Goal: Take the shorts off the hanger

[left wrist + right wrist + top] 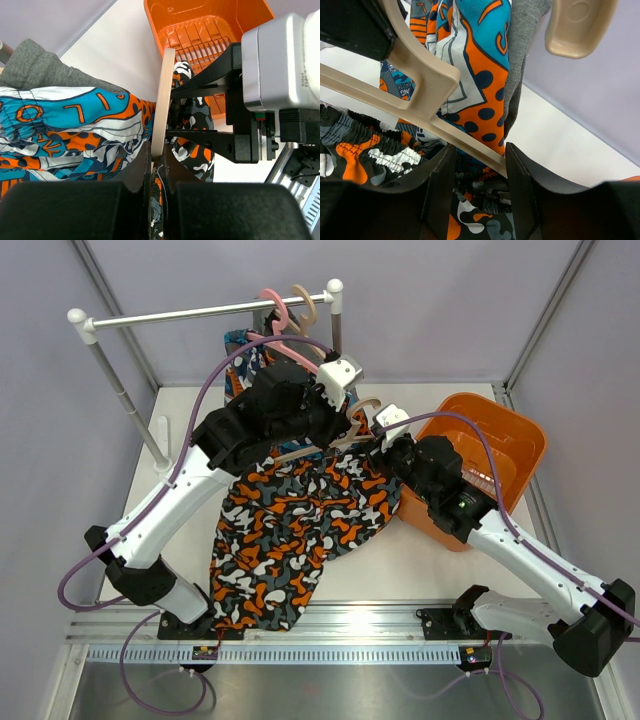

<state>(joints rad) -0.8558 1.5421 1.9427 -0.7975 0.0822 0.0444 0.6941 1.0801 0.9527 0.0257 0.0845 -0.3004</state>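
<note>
Camouflage shorts point(285, 530) draped below right gripper point(480, 165), waistband bunched between its fingers, firm hold or not impossible to tell; blue-orange patterned shorts point(60, 125) and dark grey shorts point(35, 62) hanging just beside left gripper point(156, 160), itself clamped tight on beige hanger point(164, 90)

white arm links point(170, 502) with black joints, looping purple cables point(200, 400), silver camera blocks point(343, 375)
</note>
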